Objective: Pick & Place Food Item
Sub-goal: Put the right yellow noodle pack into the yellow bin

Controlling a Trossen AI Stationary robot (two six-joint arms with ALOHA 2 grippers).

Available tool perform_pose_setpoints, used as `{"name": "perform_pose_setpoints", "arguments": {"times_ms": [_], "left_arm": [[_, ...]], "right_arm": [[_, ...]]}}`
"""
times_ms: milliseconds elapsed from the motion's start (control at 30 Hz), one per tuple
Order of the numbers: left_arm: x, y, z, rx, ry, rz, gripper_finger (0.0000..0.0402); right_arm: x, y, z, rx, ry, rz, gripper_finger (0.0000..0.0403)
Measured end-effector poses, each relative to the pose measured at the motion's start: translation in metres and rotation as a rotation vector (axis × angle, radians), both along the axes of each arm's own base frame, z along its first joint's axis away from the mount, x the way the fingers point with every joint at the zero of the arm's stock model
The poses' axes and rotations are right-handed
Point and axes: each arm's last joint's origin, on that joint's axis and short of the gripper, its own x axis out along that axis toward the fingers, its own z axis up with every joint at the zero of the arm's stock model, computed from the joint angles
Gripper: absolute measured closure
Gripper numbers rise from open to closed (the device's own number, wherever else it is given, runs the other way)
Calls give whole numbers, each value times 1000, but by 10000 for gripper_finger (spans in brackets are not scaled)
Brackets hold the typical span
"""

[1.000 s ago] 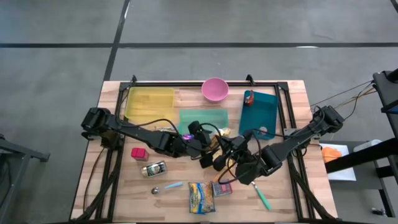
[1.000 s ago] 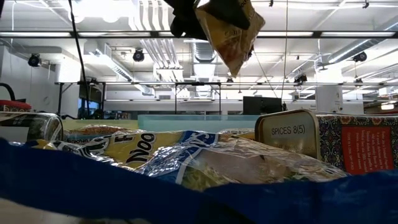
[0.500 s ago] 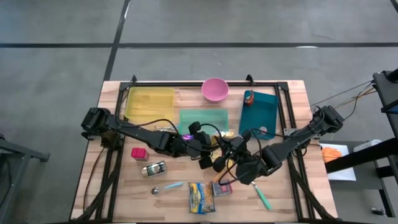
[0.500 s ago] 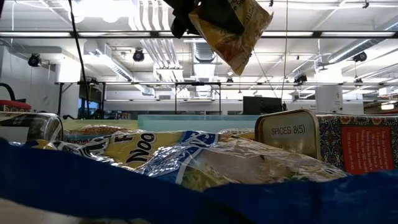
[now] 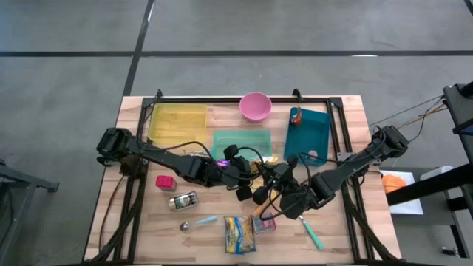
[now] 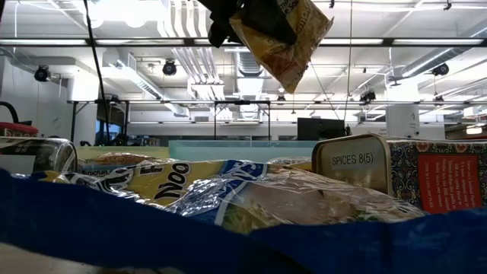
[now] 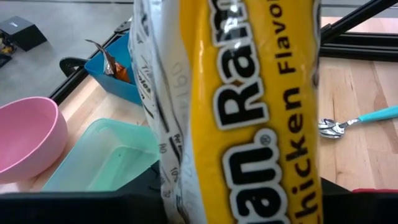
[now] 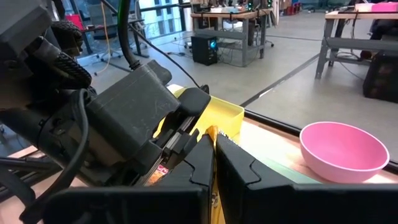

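1. The ramen packet [image 6: 283, 38] hangs in the air at the top centre of the low view, above the worktop [image 5: 137, 222]; in the high view it shows only as a small yellow patch at mid-frame, between the two arms.
2. The left gripper [image 5: 247, 176] is at the centre of the high view, clamped on the ramen packet — in the left wrist view the yellow wrapper fills the middle of the frame.
3. The right gripper [image 8: 215, 163] meets it there from the right, its fingers pressed together on an edge of the same packet.
4. Along the top of the worktop in the high view, from left to right: a yellow tray [image 5: 177, 122], a pink bowl [image 5: 256, 106] and a teal tray [image 5: 307, 133]; a green tray [image 5: 242, 140] lies just below the bowl.
5. Bottom centre — a noodle bag [image 5: 238, 234] and a spice tin [image 5: 264, 223] side by side.
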Motion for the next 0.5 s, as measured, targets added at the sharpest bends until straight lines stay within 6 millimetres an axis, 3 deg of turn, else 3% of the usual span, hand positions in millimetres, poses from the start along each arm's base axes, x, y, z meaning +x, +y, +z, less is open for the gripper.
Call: {"name": "perform_pose_setpoints", "arguments": {"times_ms": [500], "left_arm": [[-5,1,6,-13,4,7,257]], "right_arm": [[0,0,0,-45,37,5,393]]}}
